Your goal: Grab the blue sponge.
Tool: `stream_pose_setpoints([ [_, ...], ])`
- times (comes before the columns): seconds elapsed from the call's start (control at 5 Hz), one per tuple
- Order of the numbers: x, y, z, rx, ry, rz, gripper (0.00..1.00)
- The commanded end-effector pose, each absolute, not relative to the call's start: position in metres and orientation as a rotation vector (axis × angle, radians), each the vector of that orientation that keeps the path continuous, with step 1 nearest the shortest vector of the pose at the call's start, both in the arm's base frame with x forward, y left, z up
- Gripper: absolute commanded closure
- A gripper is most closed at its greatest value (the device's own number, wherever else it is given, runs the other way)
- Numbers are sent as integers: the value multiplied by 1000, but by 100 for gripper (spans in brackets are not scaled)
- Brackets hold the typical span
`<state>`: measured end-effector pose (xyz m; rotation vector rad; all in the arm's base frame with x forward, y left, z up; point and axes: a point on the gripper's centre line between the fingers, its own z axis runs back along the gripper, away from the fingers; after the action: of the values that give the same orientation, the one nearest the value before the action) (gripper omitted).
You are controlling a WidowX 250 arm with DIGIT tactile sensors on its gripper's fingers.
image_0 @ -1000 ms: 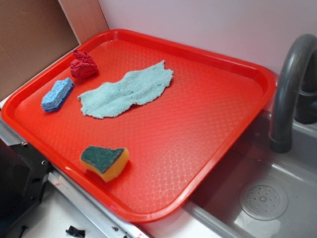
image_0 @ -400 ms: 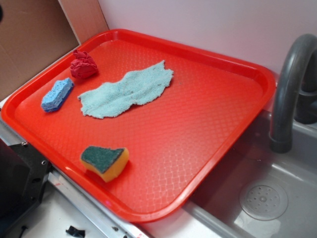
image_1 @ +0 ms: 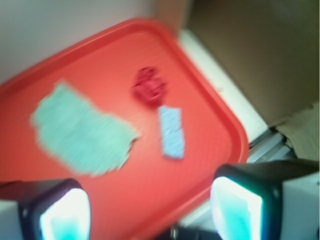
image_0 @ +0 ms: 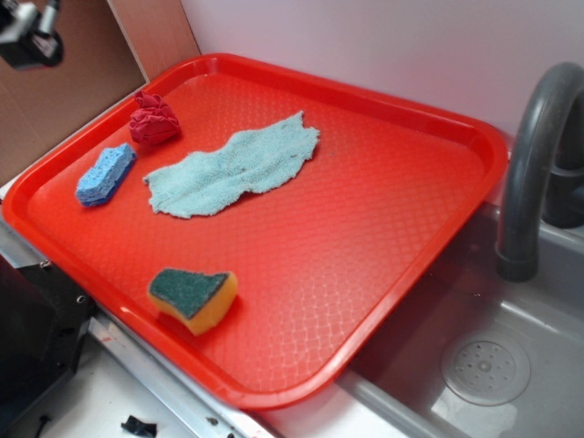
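Note:
The blue sponge (image_0: 105, 173) lies on the red tray (image_0: 365, 228) near its left rim, just below a crumpled red cloth (image_0: 153, 120). In the wrist view the blue sponge (image_1: 171, 131) lies ahead of the jaws, beside the red cloth (image_1: 149, 86). My gripper (image_0: 27, 36) shows only at the top left corner of the exterior view, high above and left of the sponge. In the wrist view the gripper (image_1: 150, 212) is open and empty, its two fingers far apart.
A pale teal cloth (image_0: 233, 164) lies mid-tray. A yellow sponge with a green top (image_0: 193, 298) sits near the tray's front rim. A grey sink (image_0: 493, 365) and a dark faucet (image_0: 534, 164) stand at the right. Brown cardboard (image_0: 64, 73) stands behind left.
My gripper has come into the top left corner of the exterior view; before it was out of sight. The things on the tray have not moved.

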<state>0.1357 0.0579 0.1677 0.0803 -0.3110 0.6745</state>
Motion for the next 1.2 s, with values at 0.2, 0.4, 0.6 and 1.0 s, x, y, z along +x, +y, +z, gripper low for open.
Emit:
stream_pose_setpoints([
  [0.2,152,95,82,108,-298,778,0],
  [0.4,159,101,60,110,-252,775,0],
  [0.6,169,106,36,114,-194,766,0],
  [1.0,169,102,15,115,-146,726,100],
])
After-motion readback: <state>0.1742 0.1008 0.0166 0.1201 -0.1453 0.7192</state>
